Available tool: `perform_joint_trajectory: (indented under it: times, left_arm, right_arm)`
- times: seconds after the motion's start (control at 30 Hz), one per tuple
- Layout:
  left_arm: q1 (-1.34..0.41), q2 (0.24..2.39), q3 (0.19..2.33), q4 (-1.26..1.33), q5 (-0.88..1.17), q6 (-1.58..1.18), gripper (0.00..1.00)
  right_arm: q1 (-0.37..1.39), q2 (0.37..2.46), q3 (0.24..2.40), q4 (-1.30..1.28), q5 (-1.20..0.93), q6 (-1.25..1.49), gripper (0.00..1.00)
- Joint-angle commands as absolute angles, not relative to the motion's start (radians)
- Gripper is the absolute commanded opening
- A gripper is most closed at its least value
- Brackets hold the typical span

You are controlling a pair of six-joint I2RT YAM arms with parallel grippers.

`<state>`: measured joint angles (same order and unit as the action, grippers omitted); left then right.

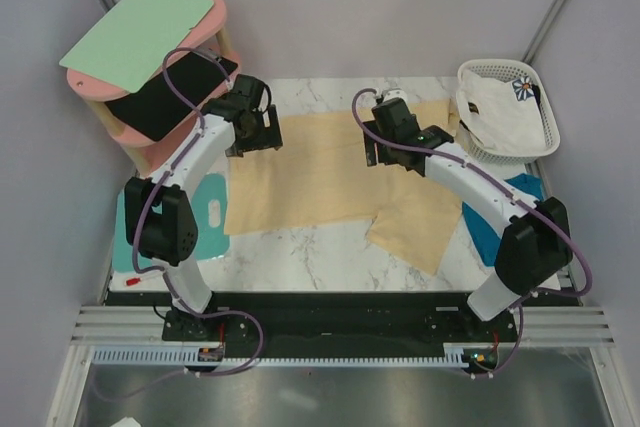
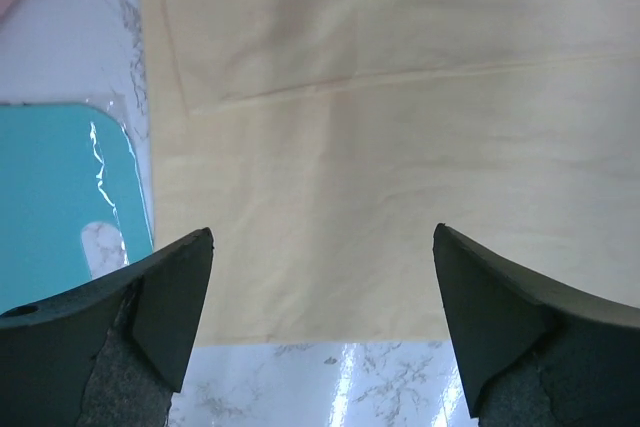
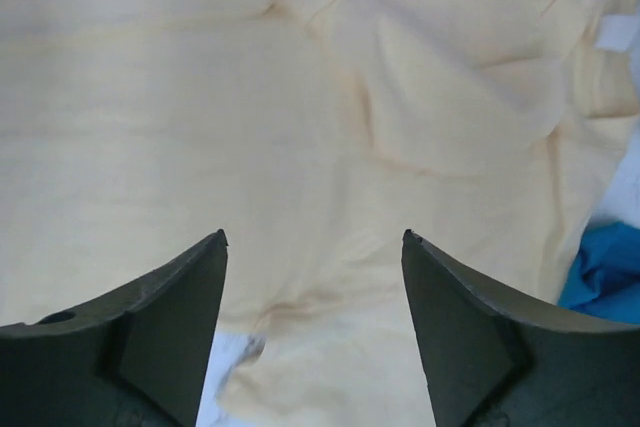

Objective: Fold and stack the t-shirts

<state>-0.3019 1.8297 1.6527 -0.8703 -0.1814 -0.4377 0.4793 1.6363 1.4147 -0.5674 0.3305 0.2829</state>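
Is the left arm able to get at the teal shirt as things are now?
Probably not. The teal shirt lies at the right edge of the table, partly under the right arm, and the left gripper hangs open over the yellow shirt's left side, across the table from it.

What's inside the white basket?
A white shirt with a little flower print lies in the basket. It covers the bottom, so anything underneath it cannot be seen.
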Motion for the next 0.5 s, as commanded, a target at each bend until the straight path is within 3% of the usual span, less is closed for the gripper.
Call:
perform_joint_trajectory:
  times: [0.0, 0.23, 0.47]
  left_arm:
    - [-0.252, 1.740, 1.432, -0.779, -0.100, -0.480, 0.98]
    - [-0.077, 1.611, 1.085, -0.615, 0.165, -0.508, 0.99]
    - [-0.009, 1.592, 0.997, -0.575, 0.250, -0.522, 0.99]
  right_arm:
    - [0.613, 1.562, 1.258, -0.744, 0.391, 0.336, 0.84]
    - [0.813, 1.454, 1.080, -0.857, 0.431, 0.503, 0.90]
    - [0.994, 1.463, 0.971, -0.899, 0.474, 0.658, 0.86]
